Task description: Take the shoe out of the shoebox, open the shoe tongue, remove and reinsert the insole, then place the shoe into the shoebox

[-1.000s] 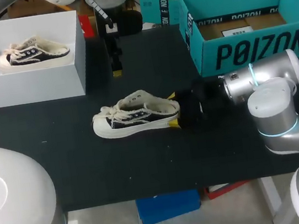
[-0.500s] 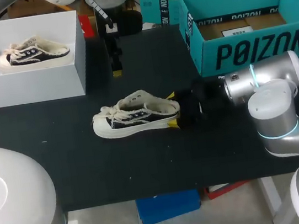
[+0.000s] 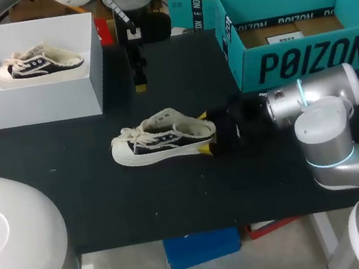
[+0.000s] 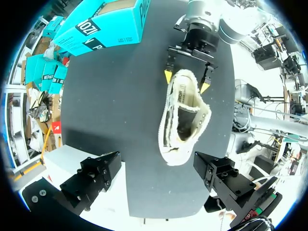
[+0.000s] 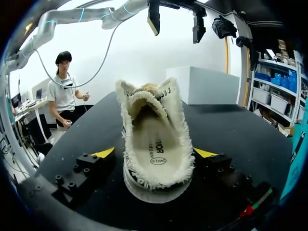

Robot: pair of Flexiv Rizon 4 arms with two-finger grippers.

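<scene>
Two yellow fingertips point(image 5: 103, 153) of our right gripper point(image 3: 207, 130) stand apart on either side of the heel of the shoe point(image 3: 160, 140), close beside it but not clamped on it, as far as we can tell. The shoe lies on its sole on the black table point(image 3: 109, 204), in the middle of the head view. Its long axis runs straight ahead of that gripper, heel nearest and toe pointing towards the frame's left, so we judge our right arm the nearer one for any grip at the heel. Farther back our left gripper point(image 3: 138, 81) hangs above the table with its fingers wide apart and nothing between them, looking down along the shoe from the toe end. At the far edge, the white shoebox point(image 3: 34, 101) in the upper left holds a second shoe point(image 3: 39, 64), and a teal box point(image 3: 302, 57) stands in the upper right. Against the earlier frames, our right arm has edged a little towards the shoe, while the shoe has not shifted.
</scene>
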